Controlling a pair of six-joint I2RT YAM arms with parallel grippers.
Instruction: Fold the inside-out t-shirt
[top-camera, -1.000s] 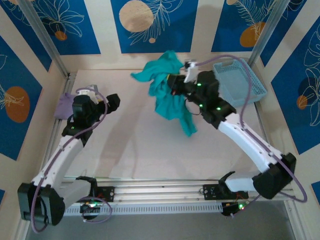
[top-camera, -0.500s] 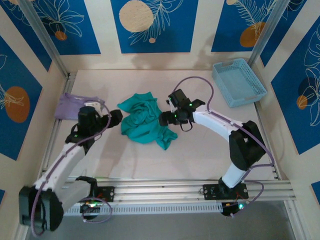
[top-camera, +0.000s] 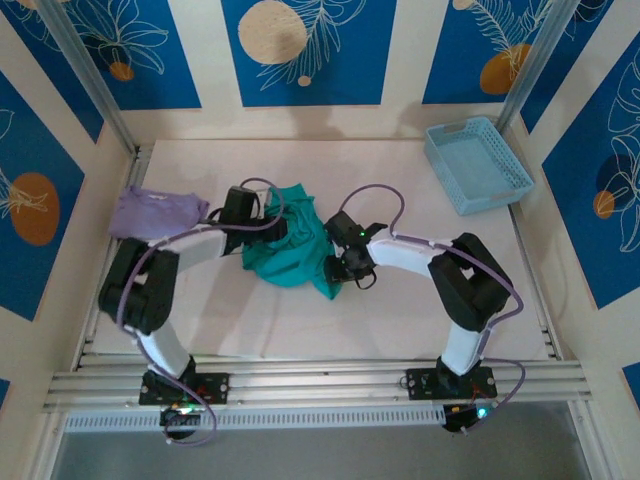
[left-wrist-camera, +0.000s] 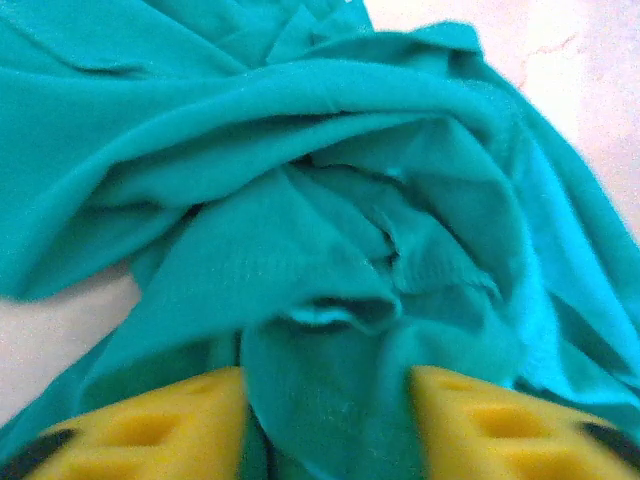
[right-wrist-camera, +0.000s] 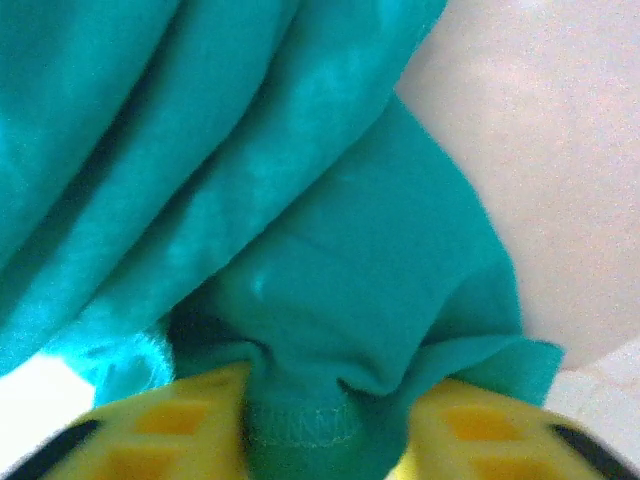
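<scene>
**Crumpled t-shirt, grippers closing from both sides**

Looking at the t-shirt (top-camera: 290, 252) wadded up near the middle of the table (top-camera: 400, 320), a touch toward the left edge. Well apart from the lavender garment (top-camera: 150, 212) at that edge and the basket (top-camera: 478, 165) in the far right corner. Soft, light, floppy stuff, so expect zero shape-holding and plenty of sagging. Probably best grabbed at an edge or seam rather than some random fold.

From above: left gripper (top-camera: 258, 228) dug into the heap's left side, right gripper (top-camera: 338, 265) into its right, jaws hidden under the wrists. Settled by the wrist views: left one still closing on a bunched fold between yellow pads (left-wrist-camera: 480, 420), right one still closing on a stitched hem (right-wrist-camera: 300, 432). Can't tell up close which part of the shirt, though.
</scene>
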